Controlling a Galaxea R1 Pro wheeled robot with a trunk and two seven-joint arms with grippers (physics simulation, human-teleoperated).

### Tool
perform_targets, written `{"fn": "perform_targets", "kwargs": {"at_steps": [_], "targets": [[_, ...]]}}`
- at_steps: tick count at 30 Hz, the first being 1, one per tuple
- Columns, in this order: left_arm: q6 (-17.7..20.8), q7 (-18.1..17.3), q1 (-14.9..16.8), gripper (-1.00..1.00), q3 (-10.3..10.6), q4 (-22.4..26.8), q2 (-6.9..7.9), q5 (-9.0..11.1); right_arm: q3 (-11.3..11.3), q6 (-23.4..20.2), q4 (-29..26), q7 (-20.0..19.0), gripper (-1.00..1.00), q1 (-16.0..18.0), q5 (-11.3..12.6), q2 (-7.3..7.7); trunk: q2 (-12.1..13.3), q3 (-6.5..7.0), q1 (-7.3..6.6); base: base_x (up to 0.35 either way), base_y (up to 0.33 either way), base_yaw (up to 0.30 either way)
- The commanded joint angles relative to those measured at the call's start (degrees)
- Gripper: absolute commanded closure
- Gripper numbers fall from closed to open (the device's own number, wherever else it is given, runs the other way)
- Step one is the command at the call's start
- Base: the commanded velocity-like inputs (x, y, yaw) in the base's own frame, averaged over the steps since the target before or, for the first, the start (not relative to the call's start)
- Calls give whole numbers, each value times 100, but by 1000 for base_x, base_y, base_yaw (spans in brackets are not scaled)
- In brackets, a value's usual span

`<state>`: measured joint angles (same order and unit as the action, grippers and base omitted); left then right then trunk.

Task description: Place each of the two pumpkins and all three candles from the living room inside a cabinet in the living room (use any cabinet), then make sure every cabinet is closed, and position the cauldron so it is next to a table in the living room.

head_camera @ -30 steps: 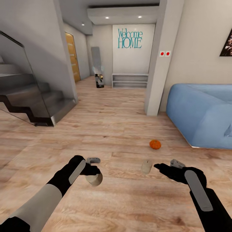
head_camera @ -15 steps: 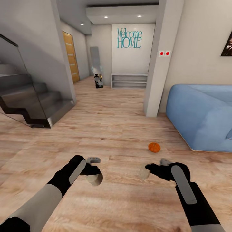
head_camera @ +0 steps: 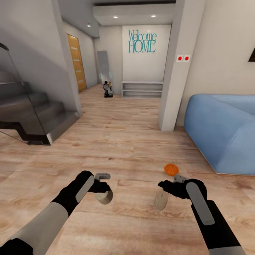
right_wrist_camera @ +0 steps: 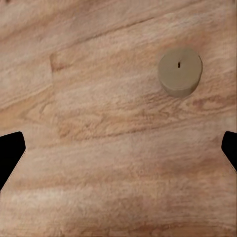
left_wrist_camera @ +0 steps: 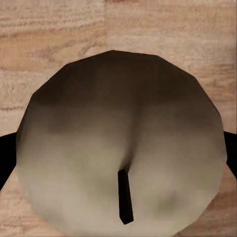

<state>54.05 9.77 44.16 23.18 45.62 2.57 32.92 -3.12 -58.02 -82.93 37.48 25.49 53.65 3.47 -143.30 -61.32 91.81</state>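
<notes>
One candle is held in the left gripper, low over the wood floor. The fingers are squeezed on its sides. In the left wrist view the candle shows its round top and a short dark wick, with black fingertips poking out at both sides.

A second candle stands upright on the floor, just beside the right gripper. That gripper hangs above the floor with its fingers spread wide and nothing between them. In the right wrist view the candle sits alone on the boards, well away from the two black fingertips.

A small orange pumpkin rests on the floor a little past the right gripper, near the front of the blue sofa.

Farther off, a grey pillar stands beside the sofa. Dark stairs rise at the left. Down the hall there is a white low shelf under a wall sign that says "Welcome HOME", and a yellow door.
</notes>
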Motion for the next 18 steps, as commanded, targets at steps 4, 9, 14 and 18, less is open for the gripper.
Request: {"fn": "perform_targets", "kwargs": {"at_steps": [4,9,14,18], "targets": [[9,51,5,100,28,7,7,65,-15,-7,-4,62,-100,1,49,5,-2,-6,2,324,-86,0],[8,58,5,100,29,1,7,64,-21,-7,45,96,-100,7,4,4,-2,-6,2,324,-86,0],[-2,60,5,100,23,-3,7,65,-34,-7,274,757,-100,77,10,-13,-2,-6,2,227,-103,0],[-14,60,5,100,21,-9,7,65,-184,-7,468,1074,-100,217,29,-135,-2,-6,2,55,-29,0]]}}
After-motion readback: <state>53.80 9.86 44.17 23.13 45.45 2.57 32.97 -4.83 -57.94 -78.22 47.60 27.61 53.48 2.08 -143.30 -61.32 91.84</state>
